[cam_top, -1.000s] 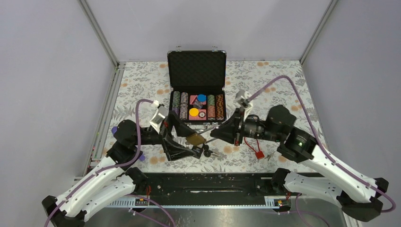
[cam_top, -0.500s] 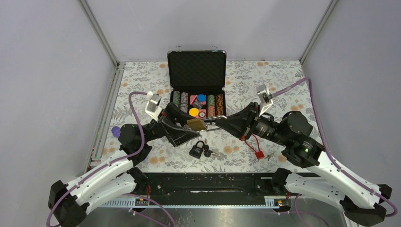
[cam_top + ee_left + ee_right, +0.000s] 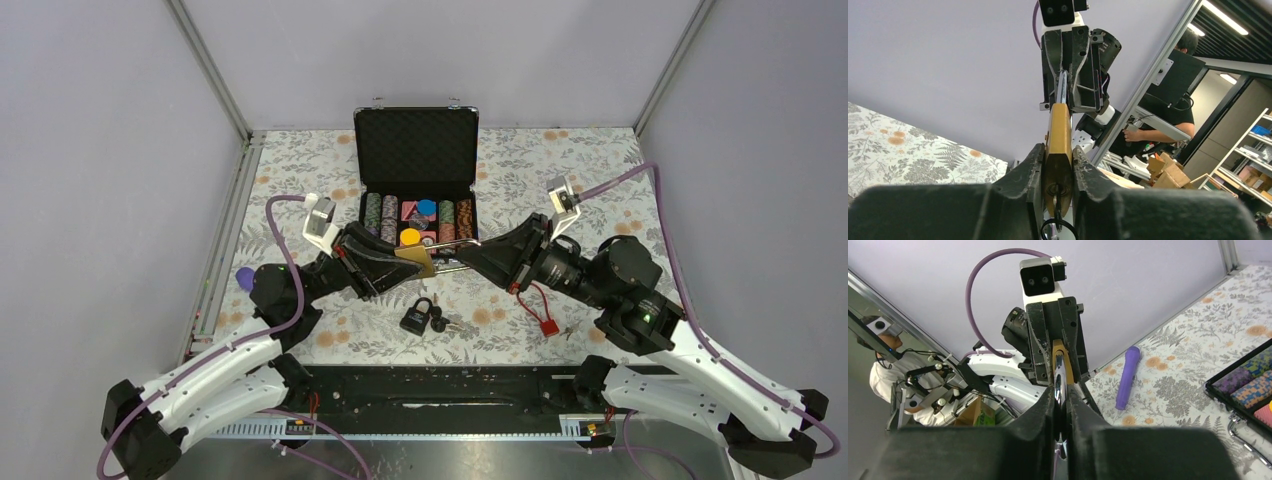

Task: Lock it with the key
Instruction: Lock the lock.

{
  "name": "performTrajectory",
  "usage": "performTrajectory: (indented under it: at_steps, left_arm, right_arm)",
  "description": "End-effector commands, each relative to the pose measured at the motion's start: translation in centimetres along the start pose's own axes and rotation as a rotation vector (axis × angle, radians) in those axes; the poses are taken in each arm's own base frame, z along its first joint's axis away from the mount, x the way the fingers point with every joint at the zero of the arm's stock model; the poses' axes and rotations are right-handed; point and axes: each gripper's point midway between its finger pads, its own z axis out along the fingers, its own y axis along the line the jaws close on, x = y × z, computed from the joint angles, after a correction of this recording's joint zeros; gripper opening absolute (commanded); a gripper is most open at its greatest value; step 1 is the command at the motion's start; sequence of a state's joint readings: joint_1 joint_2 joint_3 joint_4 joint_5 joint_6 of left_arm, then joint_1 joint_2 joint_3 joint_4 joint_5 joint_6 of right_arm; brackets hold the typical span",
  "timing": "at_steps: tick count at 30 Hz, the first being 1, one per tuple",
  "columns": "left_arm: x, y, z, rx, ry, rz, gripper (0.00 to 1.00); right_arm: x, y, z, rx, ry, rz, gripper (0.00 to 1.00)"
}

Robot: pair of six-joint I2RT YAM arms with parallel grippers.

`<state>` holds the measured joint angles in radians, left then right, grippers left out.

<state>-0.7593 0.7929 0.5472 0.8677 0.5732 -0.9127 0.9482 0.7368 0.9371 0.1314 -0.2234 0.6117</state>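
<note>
A brass padlock [image 3: 413, 262] hangs in the air between both grippers, in front of the open case. My left gripper [image 3: 393, 264] is shut on its brass body [image 3: 1058, 131]. A key [image 3: 1057, 194] sits in the keyhole at the bottom, with a black ring [image 3: 1058, 231] hanging from it. My right gripper [image 3: 472, 258] faces the left one, and its fingers are closed on the chrome shackle [image 3: 1058, 374]. In the right wrist view the brass body [image 3: 1058, 348] shows just beyond the shackle, between the left gripper's fingers [image 3: 1040, 340].
An open black case [image 3: 417, 150] of poker chips stands just behind the grippers. A black padlock [image 3: 416, 317] with keys [image 3: 447, 324] lies on the floral cloth below them. A red tag [image 3: 546, 324] lies to the right, and a purple object [image 3: 243, 277] at the left.
The left gripper has closed on the padlock's body. The right arm carried the padlock up and toward the case. The black padlock now shows on the cloth below.
</note>
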Motion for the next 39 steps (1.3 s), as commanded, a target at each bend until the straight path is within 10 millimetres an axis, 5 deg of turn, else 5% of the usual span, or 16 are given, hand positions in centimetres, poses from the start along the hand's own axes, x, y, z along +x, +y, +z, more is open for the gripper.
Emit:
performTrajectory:
  at_steps: [1,3,6,14,17,23,33,39]
  left_arm:
    - [-1.8,-1.1,0.3,0.004,-0.049,0.067,0.0]
    - [-2.0,-0.9,0.3,-0.023,-0.039,0.082,0.0]
    - [-2.4,-1.0,0.2,-0.049,-0.027,0.109,0.0]
    - [-2.4,-2.7,0.0,-0.035,0.058,0.149,0.0]
    - [-1.9,-3.7,-0.2,-0.003,0.112,0.164,0.0]
    - [-1.3,-5.1,-0.7,0.055,0.163,0.199,0.0]
    - [-1.3,-4.8,-0.6,0.047,0.174,0.201,0.0]
    - [-1.5,-4.6,-0.4,0.036,0.162,0.198,0.0]
  right_arm:
    - [-3.4,1.8,-0.4,-0.046,-0.117,-0.051,0.27]
    - [-2.5,1.1,-0.7,-0.015,-0.075,-0.101,0.53]
    - [-1.3,-0.2,-1.4,0.042,-0.004,-0.16,0.71]
    - [1.2,-1.5,-4.2,0.107,0.142,-0.209,0.81]
    - [1.7,-1.4,-5.0,0.104,0.173,-0.225,0.78]
    - [1.3,-0.3,-5.2,0.053,0.153,-0.244,0.56]
    - [2.0,1.0,-3.9,-0.035,0.204,-0.227,0.53]
    - [3.3,0.6,-2.8,-0.049,0.261,-0.19,0.3]
